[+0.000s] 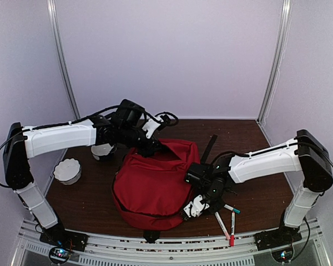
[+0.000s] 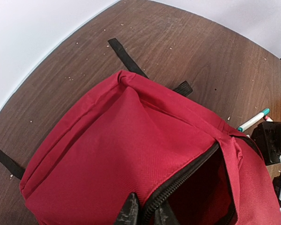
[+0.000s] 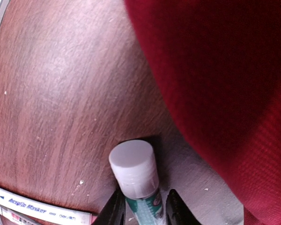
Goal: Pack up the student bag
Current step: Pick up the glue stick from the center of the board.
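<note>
The left gripper (image 2: 147, 213) is closed on the black zipper trim of the student bag (image 2: 131, 154), and the mouth is thereby held open. The right gripper (image 3: 144, 211) is set narrowly about a white-capped tube (image 3: 133, 168); a firm clamp cannot be confirmed. The bag is laid at the middle of the table (image 1: 89, 199), between the arms. Nothing is seen inside it, so packing is judged barely begun, with the tube and the loose markers (image 1: 227, 220) left to load. "Acrylic Marker" is read on one marker barrel (image 3: 42, 210); the tube's green label is illegible.

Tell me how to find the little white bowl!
Find the red student bag in the middle of the table. Left of it, near the table's edge, sits the white bowl. Its rim is wavy, and the white cup is behind it.
</note>
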Controlling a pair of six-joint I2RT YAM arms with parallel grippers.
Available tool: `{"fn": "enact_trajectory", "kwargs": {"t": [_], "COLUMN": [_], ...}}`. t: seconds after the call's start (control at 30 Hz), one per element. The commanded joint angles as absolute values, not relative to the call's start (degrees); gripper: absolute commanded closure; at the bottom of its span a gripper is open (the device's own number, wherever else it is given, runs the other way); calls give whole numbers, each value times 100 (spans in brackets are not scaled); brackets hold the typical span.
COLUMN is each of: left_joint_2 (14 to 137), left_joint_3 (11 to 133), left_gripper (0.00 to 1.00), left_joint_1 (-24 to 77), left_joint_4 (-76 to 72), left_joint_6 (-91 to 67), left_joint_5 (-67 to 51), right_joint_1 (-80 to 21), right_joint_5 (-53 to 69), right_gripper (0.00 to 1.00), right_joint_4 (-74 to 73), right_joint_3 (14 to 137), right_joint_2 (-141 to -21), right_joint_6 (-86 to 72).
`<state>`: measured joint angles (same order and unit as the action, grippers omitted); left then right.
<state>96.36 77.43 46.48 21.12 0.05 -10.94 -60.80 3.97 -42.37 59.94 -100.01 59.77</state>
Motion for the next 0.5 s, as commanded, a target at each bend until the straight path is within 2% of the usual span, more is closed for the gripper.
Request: {"fn": "enact_trajectory", "kwargs": {"t": [0.0,0.47], "left_joint_2": [9677,9751], "left_joint_3": [7972,8002], "left_gripper": [88,88], "left_joint_1": [4642,4646], "left_joint_4": [1890,1916], "left_joint_6": [-32,-29], "left_joint_5": [-1200,-1248], "right_joint_1": [-6119,-6118], "right_joint_5": [280,1317], "right_gripper": [75,79], "right_joint_4": [-4464,-5855], "right_joint_3": [5970,7416], "right_joint_2": [-10126,-8920], "right_joint_6": [5926,5305]}}
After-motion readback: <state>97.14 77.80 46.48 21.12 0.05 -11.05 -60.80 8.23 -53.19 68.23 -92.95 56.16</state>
